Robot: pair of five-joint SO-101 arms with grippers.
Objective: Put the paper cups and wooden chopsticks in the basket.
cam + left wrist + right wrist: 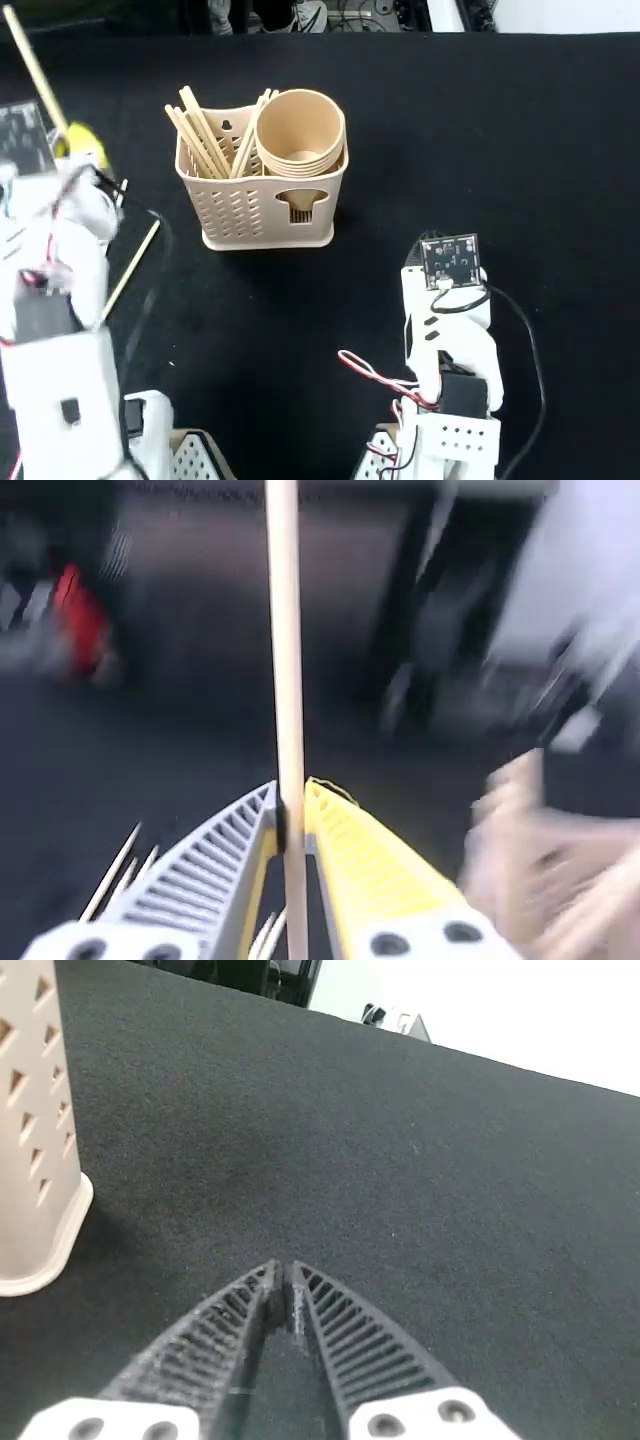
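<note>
Your left jaws grip 1 chopstick (283, 630), its long axis running straight out past their ends, raised off the surface (480, 150); the basket (260, 215) lies rightward. Right jaws closed, empty.

Overall: bright, even light from overhead; no hard-edged shadows.
Black cloth table (500, 130): matte, takes the light without glare.
Stacked tan paper cups (300, 125): lit deep inside, thin shade under the rim.
Beige perforated plastic basket (35, 1160): soft dim band along its foot.
White wall strip (520, 1010): washed out, the brightest patch.
Pale round wooden chopstick (285, 630): evenly lit against a dim room.
</note>
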